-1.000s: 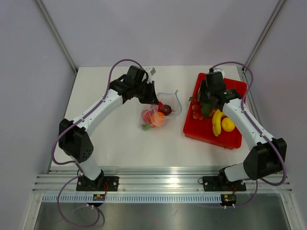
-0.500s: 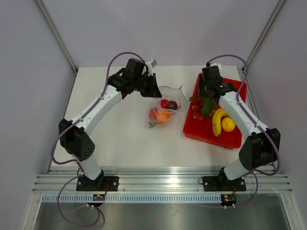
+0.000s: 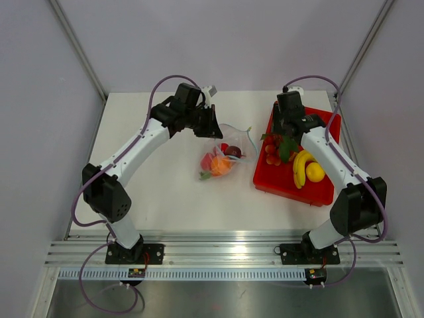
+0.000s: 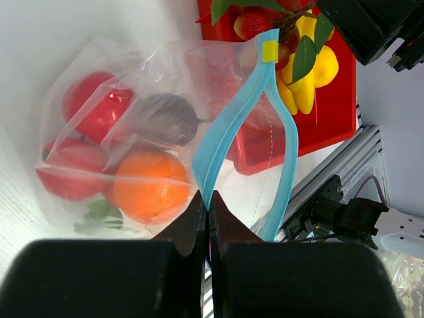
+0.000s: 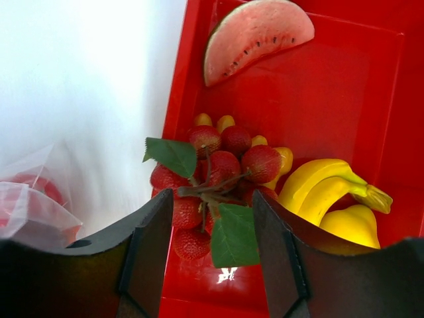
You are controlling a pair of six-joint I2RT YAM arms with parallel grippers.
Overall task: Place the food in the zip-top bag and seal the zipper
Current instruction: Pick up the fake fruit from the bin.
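Left hand (image 4: 207,197) clamps the zipper (image 4: 225,122); right hand (image 5: 211,207) open above berry cluster (image 5: 224,162).

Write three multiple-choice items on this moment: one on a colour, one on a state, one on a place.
1. What colour is the zipper on the bag?
A. light blue
B. black
C. red

2. What is the left gripper doing?
A. standing wide open
B. shut on the zipper
C. shut on nothing

3. Where does the watermelon slice lie?
A. in the bag
B. hanging in mid-air
C. in the red tray

Answers:
1 A: the left wrist view shows a light blue strip along the bag's mouth.
2 B: its fingertips meet with the strip pinched between them.
3 C: the right wrist view shows the slice resting on the tray's floor near its far end.
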